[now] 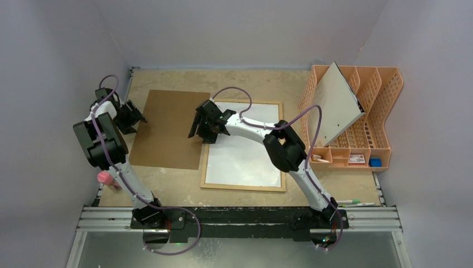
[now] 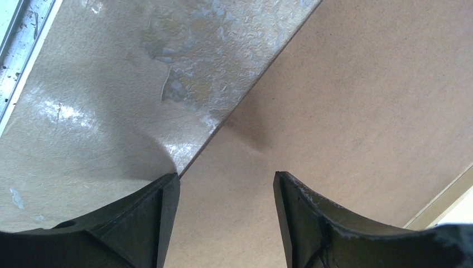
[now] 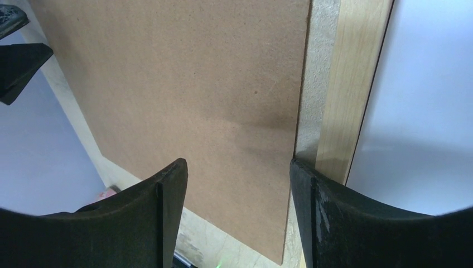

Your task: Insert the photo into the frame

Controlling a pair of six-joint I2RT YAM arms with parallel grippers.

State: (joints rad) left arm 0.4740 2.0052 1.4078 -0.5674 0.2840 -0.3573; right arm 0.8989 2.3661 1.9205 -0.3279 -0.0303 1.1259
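Top external view: left gripper and right gripper both spread, empty.
The right seems to hang over the backing board's edge; closing could drag the board.

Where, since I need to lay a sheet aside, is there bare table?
Bare table shows at the near side, between the fibreboard, the frame and the rail; a narrower strip runs beyond both. Crowded: the right claw hangs over the gap between them, and the file rack fills the right side.
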